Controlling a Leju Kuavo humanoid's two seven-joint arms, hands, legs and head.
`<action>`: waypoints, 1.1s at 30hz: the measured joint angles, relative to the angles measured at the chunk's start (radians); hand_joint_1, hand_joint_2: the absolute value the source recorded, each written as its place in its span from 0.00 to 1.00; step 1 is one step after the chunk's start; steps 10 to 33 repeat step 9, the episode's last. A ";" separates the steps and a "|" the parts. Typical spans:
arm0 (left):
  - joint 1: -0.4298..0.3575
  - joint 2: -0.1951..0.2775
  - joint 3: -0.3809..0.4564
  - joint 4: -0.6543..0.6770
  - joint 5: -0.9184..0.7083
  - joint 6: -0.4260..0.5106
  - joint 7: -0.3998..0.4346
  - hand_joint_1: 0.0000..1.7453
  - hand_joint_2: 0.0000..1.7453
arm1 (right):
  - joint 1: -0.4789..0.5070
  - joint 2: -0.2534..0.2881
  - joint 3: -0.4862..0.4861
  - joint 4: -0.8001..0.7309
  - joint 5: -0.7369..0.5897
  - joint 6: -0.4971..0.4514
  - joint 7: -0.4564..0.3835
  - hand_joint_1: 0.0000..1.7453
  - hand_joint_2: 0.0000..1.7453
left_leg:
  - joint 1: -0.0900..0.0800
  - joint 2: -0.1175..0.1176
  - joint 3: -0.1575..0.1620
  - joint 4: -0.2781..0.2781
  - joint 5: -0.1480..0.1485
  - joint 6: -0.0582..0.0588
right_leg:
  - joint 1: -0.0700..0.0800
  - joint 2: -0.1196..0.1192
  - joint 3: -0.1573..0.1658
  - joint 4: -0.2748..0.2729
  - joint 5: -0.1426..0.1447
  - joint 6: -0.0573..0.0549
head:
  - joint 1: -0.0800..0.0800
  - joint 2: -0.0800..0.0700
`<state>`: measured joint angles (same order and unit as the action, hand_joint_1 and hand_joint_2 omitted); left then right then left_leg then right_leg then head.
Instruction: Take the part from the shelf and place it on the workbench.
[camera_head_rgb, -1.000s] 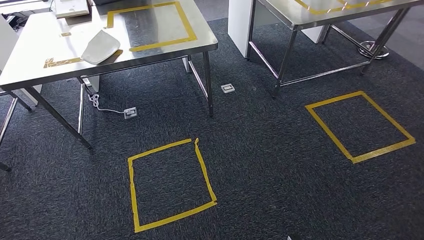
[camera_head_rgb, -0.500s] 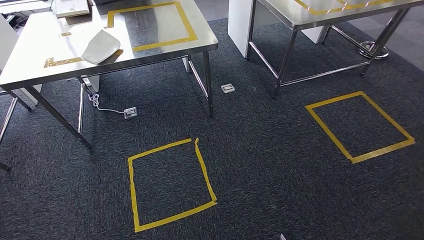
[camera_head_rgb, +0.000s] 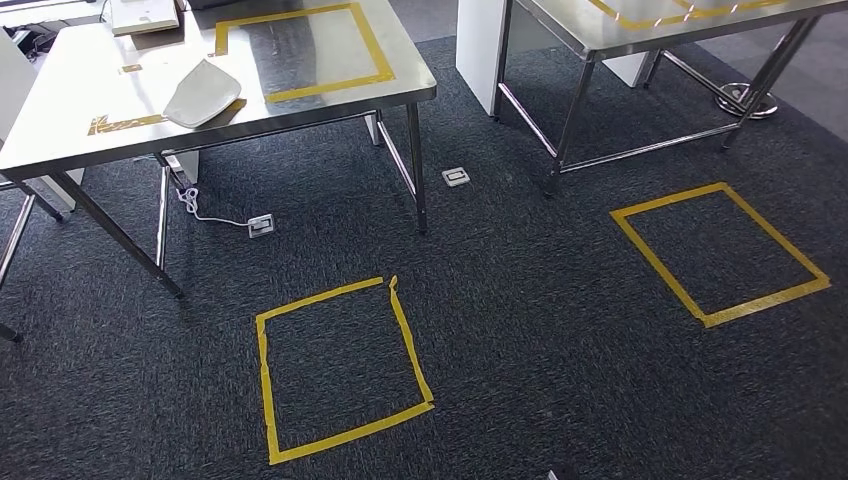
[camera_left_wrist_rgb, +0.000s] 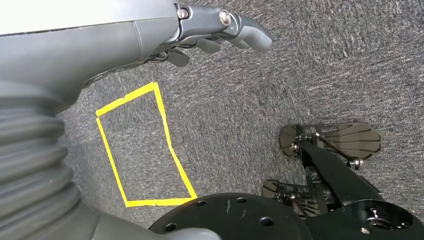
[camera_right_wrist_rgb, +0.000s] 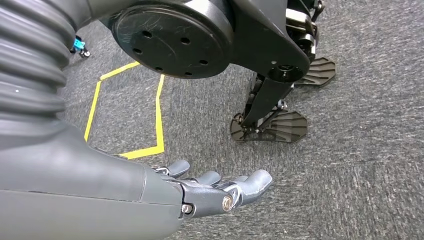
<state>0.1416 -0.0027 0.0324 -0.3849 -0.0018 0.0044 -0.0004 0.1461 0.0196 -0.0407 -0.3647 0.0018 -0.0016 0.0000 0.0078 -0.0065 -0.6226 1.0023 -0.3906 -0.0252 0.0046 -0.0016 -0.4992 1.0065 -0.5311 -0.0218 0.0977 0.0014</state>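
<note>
While both arms hang, left hand (camera_left_wrist_rgb: 220, 32) and right hand (camera_right_wrist_rgb: 215, 190) loose, holding nothing; scene unchanged from earlier, part (camera_head_rgb: 202, 93) untouched on table (camera_head_rgb: 60, 110).

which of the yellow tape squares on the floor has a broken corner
The nearer yellow tape square on the dark carpet: its far right corner is split, with a loose end sticking up. The other floor square, off to the right, is closed all round.
</note>
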 joint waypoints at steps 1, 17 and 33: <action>0.000 0.000 -0.001 -0.001 0.000 0.000 0.000 0.00 0.00 | 0.000 0.000 0.002 0.000 0.000 0.000 0.000 0.00 0.00 | 0.000 0.000 0.000 0.000 0.000 0.000 | 0.000 0.000 0.000 0.000 0.000 0.000 | 0.000 0.000; 0.001 0.000 -0.003 -0.003 0.000 0.000 0.000 0.00 0.00 | 0.001 -0.002 0.011 -0.001 -0.001 0.000 0.000 0.00 0.00 | 0.000 0.000 0.000 0.000 0.000 0.000 | 0.000 0.000 0.000 0.000 0.000 0.000 | 0.000 0.000; 0.001 0.000 -0.003 -0.003 0.000 0.000 0.000 0.00 0.00 | 0.001 -0.002 0.011 -0.001 -0.001 0.000 0.000 0.00 0.00 | 0.000 0.000 0.000 0.000 0.000 0.000 | 0.000 0.000 0.000 0.000 0.000 0.000 | 0.000 0.000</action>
